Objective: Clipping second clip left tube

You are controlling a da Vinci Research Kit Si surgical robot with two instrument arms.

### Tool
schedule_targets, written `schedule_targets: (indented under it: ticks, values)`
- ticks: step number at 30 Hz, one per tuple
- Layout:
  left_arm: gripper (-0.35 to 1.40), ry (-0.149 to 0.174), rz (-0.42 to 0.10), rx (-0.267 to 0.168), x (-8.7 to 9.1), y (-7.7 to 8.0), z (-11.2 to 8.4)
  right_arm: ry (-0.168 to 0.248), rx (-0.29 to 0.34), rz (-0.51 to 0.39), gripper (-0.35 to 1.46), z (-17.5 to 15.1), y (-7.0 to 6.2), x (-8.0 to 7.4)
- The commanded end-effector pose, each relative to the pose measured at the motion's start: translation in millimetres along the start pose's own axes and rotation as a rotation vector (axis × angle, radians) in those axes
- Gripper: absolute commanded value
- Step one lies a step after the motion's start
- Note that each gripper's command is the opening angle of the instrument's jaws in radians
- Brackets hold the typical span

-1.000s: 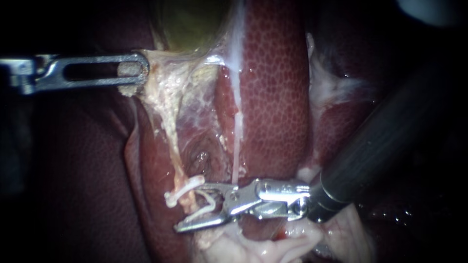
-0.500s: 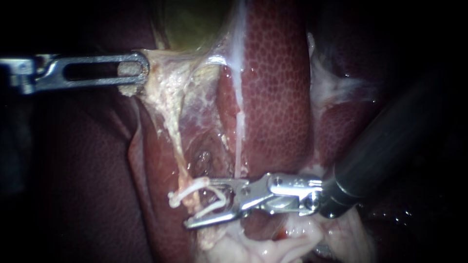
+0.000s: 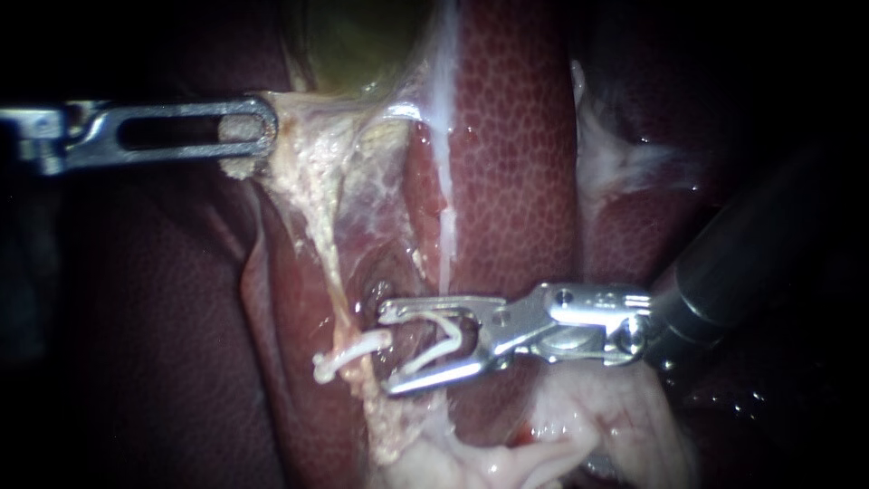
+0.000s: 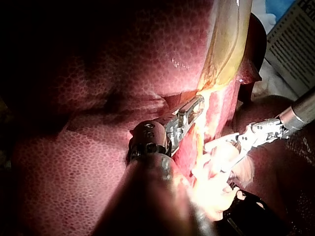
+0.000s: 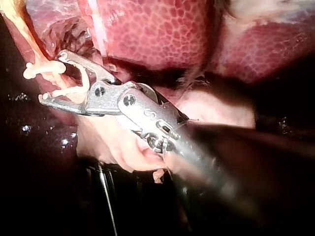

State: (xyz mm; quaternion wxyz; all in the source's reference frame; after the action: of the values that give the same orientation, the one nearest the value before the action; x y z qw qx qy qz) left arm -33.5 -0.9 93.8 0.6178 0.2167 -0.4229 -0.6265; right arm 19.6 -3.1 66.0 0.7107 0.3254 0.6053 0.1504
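— How do the jaws of the right instrument [image 3: 389,350] stand?
— Spread wide, in a broad V. A white loaded clip [image 3: 453,340] sits between them, bent open, with one leg lying along each jaw. Both jaws bear on it, from two sides.
— And the left tube [image 3: 328,263]?
— It runs as a pale cord down from under the gallbladder [image 3: 353,45], across the liver [image 3: 516,163]. The jaw tips stand just beside it, on its right in the endoscope view, and the tube lies outside the gap. I cannot tell whether the tips touch it.
— Anything on that tube?
— A fastened clip [image 3: 353,349], white, set crosswise on it. It is level with the open jaws and just ahead of their tips.
— The left instrument [image 3: 258,134]?
— Its slotted jaws are pressed together on pale tissue [image 3: 299,163] at the tube's upper end, just below the gallbladder. Tissue shows through the slot, and the left wrist view shows the same pinch
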Motion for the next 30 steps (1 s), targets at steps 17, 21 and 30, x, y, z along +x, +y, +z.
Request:
schedule_targets:
  ticks: [17, 21, 30]
  values:
    - [-0.35, 0.0, 0.0, 0.0, 0.0, 0.0, 0.0, -0.004, -0.008, 0.003, 0.6, 1.8, 0.6, 1.0]
    - [-0.35, 0.0, 0.0, 0.0, 0.0, 0.0, 0.0, -0.004, -0.008, 0.002, 0.6, 2.5, 0.8, 0.9]
    - [-0.35, 0.0, 0.0, 0.0, 0.0, 0.0, 0.0, -0.007, 0.004, -0.005, 0.6, 4.2, 1.3, -0.3]
